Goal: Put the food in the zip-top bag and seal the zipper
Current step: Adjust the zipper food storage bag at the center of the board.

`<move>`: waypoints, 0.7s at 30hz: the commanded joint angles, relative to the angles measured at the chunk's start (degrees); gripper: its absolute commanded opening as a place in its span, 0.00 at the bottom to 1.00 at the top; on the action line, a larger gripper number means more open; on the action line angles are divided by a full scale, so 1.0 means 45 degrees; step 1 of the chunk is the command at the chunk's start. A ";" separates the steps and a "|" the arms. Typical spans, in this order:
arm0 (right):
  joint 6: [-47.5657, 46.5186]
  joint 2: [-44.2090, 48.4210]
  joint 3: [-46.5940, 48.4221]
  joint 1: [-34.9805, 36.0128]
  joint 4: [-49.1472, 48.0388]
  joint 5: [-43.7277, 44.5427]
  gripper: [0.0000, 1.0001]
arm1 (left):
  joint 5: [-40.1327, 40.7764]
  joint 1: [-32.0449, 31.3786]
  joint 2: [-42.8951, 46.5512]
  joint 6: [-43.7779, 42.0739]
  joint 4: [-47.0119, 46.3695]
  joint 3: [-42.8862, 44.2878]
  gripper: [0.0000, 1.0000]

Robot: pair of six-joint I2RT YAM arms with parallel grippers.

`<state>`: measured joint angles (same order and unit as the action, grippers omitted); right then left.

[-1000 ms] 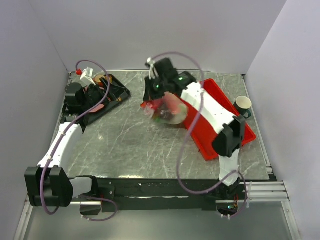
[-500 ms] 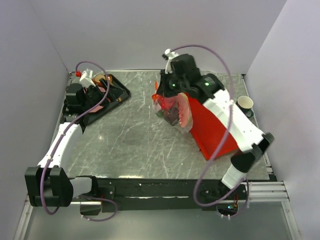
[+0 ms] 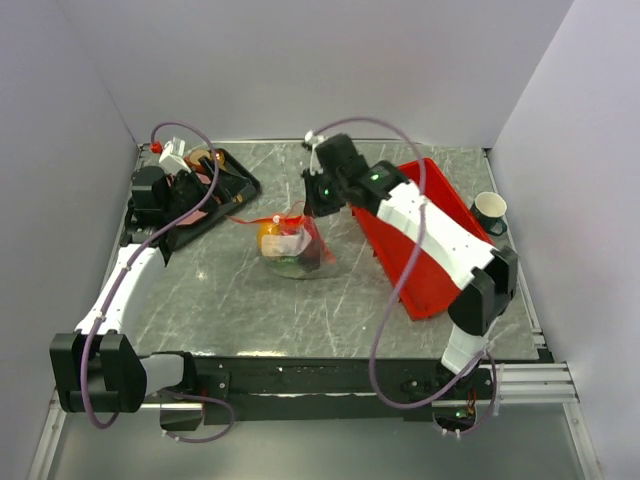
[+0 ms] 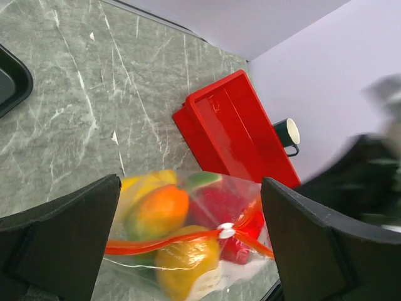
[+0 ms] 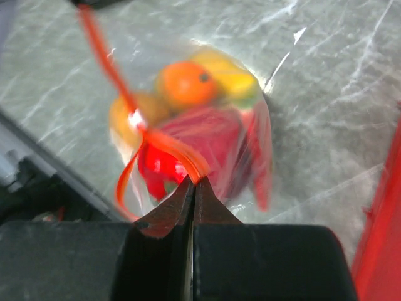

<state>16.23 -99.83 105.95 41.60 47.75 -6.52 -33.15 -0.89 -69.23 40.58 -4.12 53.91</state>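
One filled zip-top bag point(image 3: 290, 250) hung in the air at the centre of the top view with the food point(image 4: 164, 210) inside, so by my reading only the seal was left to you. Your right gripper point(image 5: 190, 182) was clamped shut on one end of the zipper point(image 4: 163, 241), while the left gripper point(image 4: 189, 188) sat at the upper left, jaws spread wide and empty. You would have done best to pinch the free end with the left, hold the strip taut and press past the small white slider point(image 4: 225, 231), as the mouth looked partly open.

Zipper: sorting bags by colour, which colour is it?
The zipper is orange-red; the left wrist view shows it best.
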 commanded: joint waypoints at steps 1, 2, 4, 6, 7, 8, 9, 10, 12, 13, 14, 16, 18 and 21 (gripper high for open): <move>0.0143 0.0287 -0.1962 -0.0027 -0.1781 -0.0461 0.00 | -0.0037 0.0060 0.0209 -0.0265 -0.0199 0.0344 0.99; -0.0050 0.0174 -0.1479 -0.0027 -0.1686 -0.0406 0.00 | -0.0017 0.0079 0.0209 -0.0306 -0.0159 0.0364 0.99; -0.0324 -0.0971 -0.0231 -0.0046 -0.0187 0.0098 0.00 | -0.0095 0.0060 0.0151 -0.0171 -0.0392 0.0286 0.99; -0.0657 -0.1563 0.1450 0.0031 0.0926 0.0102 0.00 | -0.0328 0.0080 0.0131 0.0005 -0.0665 0.0169 0.99; -0.0657 -0.1333 0.1629 0.0109 0.0817 -0.0014 0.00 | -0.0368 0.0080 0.0150 0.0064 -0.0724 0.0168 0.99; -0.0773 -0.0963 0.1341 0.0149 0.0487 -0.0324 0.00 | -0.0349 0.0080 0.0189 0.0007 -0.0667 0.0207 0.99; -0.0736 -0.0554 0.1125 0.0207 -0.0445 -0.0598 0.00 | -0.0233 0.0060 0.0228 -0.0052 -0.0570 0.0265 0.99; -0.0639 0.0243 0.1046 0.0208 -0.0821 -0.0872 0.00 | -0.0174 0.0060 0.0248 -0.0188 -0.0433 0.0305 0.99; -0.0442 0.0854 0.0908 0.0227 -0.1660 -0.1653 0.00 | -0.0115 0.0079 0.0229 -0.0209 -0.0315 0.0344 0.99; -0.0442 0.1147 0.0908 0.0227 -0.1742 -0.1849 0.00 | -0.0192 0.0080 0.0209 -0.0151 -0.0392 0.0306 0.99; -0.0578 0.1150 0.0870 0.0227 -0.1743 -0.1967 0.00 | -0.0212 0.0060 0.0190 -0.0092 -0.0528 0.0228 0.99; -0.0832 0.0336 0.1063 0.0188 -0.0888 -0.1717 0.00 | -0.0329 0.0060 0.0190 0.0025 -0.0685 0.0149 0.99; -0.0949 -0.0390 0.1999 0.0207 0.0572 -0.1439 0.00 | -0.0446 0.0080 0.0131 0.0065 -0.0880 0.0090 0.99; -0.0854 0.0112 0.0776 0.0325 -0.0757 -0.2143 0.00 | -0.1205 0.0079 0.0092 -0.0013 -0.1502 0.0013 0.99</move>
<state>13.06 -99.92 112.14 42.54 47.68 -13.32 -34.15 -0.82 -69.23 40.32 -4.84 53.91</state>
